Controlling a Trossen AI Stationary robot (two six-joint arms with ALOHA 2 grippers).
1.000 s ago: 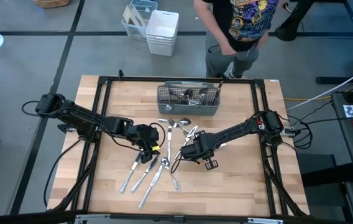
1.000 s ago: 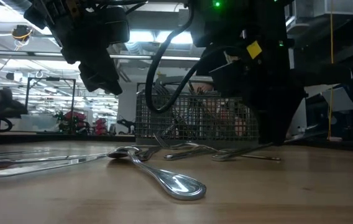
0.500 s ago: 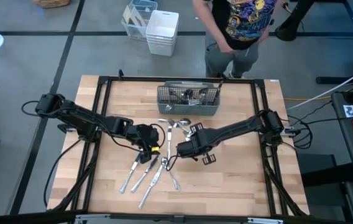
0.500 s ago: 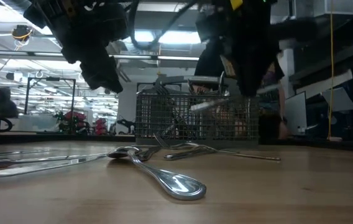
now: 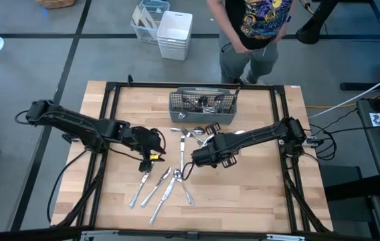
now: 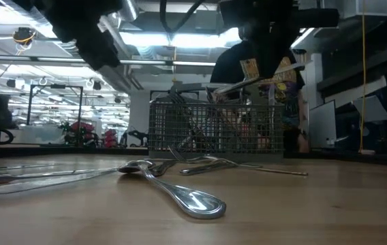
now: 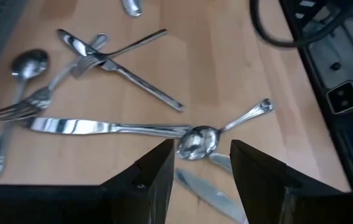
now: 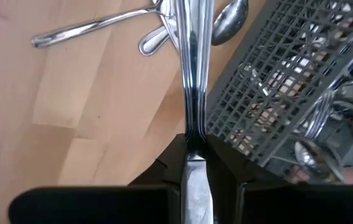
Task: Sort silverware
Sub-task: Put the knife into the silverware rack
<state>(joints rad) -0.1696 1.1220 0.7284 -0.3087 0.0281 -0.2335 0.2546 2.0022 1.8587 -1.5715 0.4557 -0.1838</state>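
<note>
the right claw (image 8: 192, 163) pinches a slim shiny silver utensil (image 8: 191, 74) pointing toward the grey mesh caddy (image 8: 288, 93); the right wrist view and the low view show this grip. left claw (image 7: 202, 171) gapes empty.

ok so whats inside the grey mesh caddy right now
The caddy already holds several pieces of silverware, their handles and heads showing over the rim and through the mesh. How many, and of which kinds, cannot be told: the mesh and the compartment walls cover their lower parts.
</note>
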